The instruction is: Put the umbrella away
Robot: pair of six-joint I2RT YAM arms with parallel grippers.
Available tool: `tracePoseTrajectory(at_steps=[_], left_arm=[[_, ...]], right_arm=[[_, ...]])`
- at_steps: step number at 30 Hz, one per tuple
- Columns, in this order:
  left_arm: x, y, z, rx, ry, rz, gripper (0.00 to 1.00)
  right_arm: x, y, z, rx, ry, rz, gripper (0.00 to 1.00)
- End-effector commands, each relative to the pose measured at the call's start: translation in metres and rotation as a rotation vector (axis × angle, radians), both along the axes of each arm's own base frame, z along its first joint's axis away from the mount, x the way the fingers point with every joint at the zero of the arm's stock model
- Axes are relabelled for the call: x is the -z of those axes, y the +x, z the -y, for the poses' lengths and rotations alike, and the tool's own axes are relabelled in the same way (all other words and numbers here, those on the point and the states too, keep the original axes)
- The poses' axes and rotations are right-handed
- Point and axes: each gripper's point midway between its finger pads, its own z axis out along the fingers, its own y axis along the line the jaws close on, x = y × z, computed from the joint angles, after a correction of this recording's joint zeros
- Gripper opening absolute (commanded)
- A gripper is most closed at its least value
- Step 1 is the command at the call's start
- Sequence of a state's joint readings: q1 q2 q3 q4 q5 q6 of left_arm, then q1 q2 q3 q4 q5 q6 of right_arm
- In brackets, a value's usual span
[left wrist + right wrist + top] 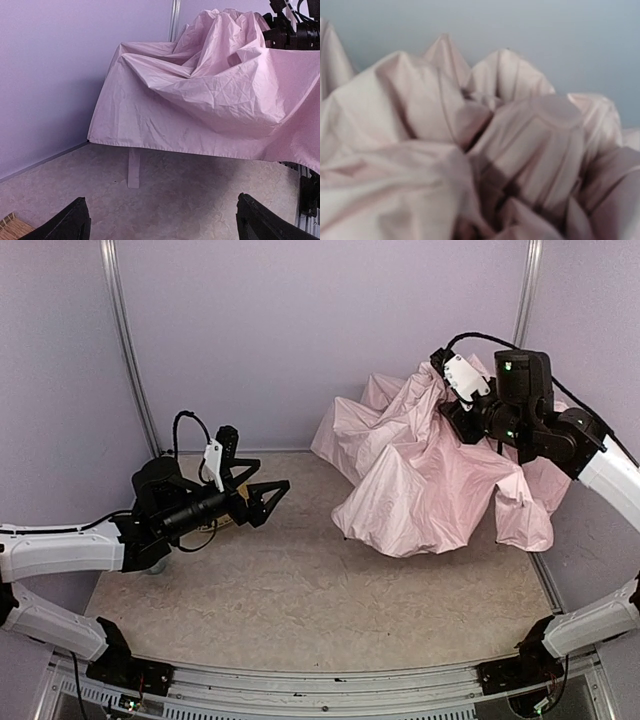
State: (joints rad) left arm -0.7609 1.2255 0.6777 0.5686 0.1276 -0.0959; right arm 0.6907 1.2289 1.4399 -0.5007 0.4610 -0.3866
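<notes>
The umbrella [430, 480] hangs half collapsed above the counter's [300, 600] far right corner. The right end effector [462, 405] is the nearer, grasping bunched fabric at its top. The left end effector [262, 495] hangs released, well apart by the left edge. The shaft is hidden.

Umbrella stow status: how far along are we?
Done: little. The pale pink folding umbrella hangs crumpled and half collapsed above the right rear of the table. In hand: the right gripper holds bunched fabric at its top. The left gripper hangs open, apart from it. Left: gathering the canopy, closing and stowing it.
</notes>
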Motion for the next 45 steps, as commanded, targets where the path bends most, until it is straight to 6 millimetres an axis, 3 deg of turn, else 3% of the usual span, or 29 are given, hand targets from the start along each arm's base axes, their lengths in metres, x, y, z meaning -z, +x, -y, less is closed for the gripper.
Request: tracePoseTrajectory(at_steps=[1,4,7,9,12,13,15,17,19,22,25,28,31,35,38,41,45], left_arm=[[0.002,0.004,-0.008,-0.036,0.021,0.002,0.99],[0.006,0.004,-0.007,-0.036,0.030,-0.008,0.99],[0.012,0.004,-0.006,-0.027,0.038,-0.021,0.99],[0.016,0.004,-0.005,-0.025,0.043,-0.031,0.99],[0.021,0.004,-0.003,-0.018,0.047,-0.043,0.99],[0.023,0.004,-0.003,-0.017,0.047,-0.045,0.99],[0.023,0.005,-0.004,-0.020,0.045,-0.047,0.99],[0.024,0.005,-0.005,-0.025,0.045,-0.048,0.99],[0.025,0.004,-0.007,-0.031,0.049,-0.052,0.99],[0.031,0.009,-0.010,-0.062,0.058,-0.074,0.99],[0.043,0.016,-0.008,-0.081,0.095,-0.126,0.99],[0.069,0.017,0.007,-0.023,0.176,-0.199,0.99],[0.099,0.022,0.027,0.016,0.298,-0.285,0.99],[0.140,0.039,0.057,-0.032,0.536,-0.343,0.99],[0.162,0.052,0.072,-0.057,0.645,-0.383,0.99],[0.183,0.069,0.079,-0.089,0.687,-0.439,0.99],[0.215,0.086,0.078,-0.126,0.729,-0.524,0.97]], right_arm=[[0.017,0.004,-0.019,-0.091,-0.120,-0.042,0.06],[0.094,-0.007,-0.055,-0.225,-0.265,-0.266,0.07],[0.171,-0.039,-0.098,-0.388,-0.392,-0.478,0.09],[0.213,-0.057,-0.122,-0.469,-0.444,-0.594,0.09],[0.256,-0.075,-0.159,-0.565,-0.488,-0.708,0.17],[0.259,-0.076,-0.176,-0.599,-0.482,-0.708,0.22],[0.267,-0.073,-0.202,-0.636,-0.473,-0.692,0.45],[0.259,-0.066,-0.224,-0.666,-0.420,-0.658,0.65],[0.238,-0.056,-0.239,-0.670,-0.348,-0.584,0.96],[0.175,-0.055,-0.249,-0.706,-0.172,-0.441,1.00],[0.116,-0.077,-0.238,-0.829,0.050,-0.349,1.00],[0.088,-0.092,-0.206,-0.917,0.228,-0.331,1.00],[0.103,-0.070,-0.163,-0.770,0.321,-0.366,1.00],[0.158,-0.021,-0.103,-0.463,0.390,-0.511,1.00],[0.201,-0.001,-0.062,-0.308,0.441,-0.608,1.00],[0.232,0.006,-0.038,-0.216,0.453,-0.657,1.00],[0.259,0.005,-0.033,-0.184,0.424,-0.706,0.98]])
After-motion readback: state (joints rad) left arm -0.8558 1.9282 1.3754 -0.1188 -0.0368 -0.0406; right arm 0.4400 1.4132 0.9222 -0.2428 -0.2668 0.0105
